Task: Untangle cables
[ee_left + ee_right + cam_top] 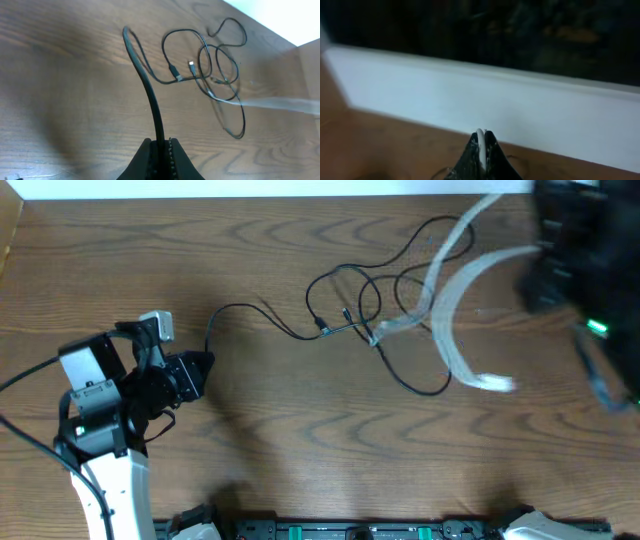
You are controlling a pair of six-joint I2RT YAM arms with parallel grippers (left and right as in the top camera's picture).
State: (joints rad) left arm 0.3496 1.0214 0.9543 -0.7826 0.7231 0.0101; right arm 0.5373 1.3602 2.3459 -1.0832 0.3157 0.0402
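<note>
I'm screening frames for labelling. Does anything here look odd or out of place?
Yes. The white cable, pinched in the right gripper, shows overhead as two smeared pale arcs. That is likely motion blur, not damage. The black cable held by the left gripper runs into a knot of crossing loops at centre. Nothing looks broken.

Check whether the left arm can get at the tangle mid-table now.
Likely not: left gripper is shut on a black cable, so no free jaws. The path over the table to the tangle looks open.
</note>
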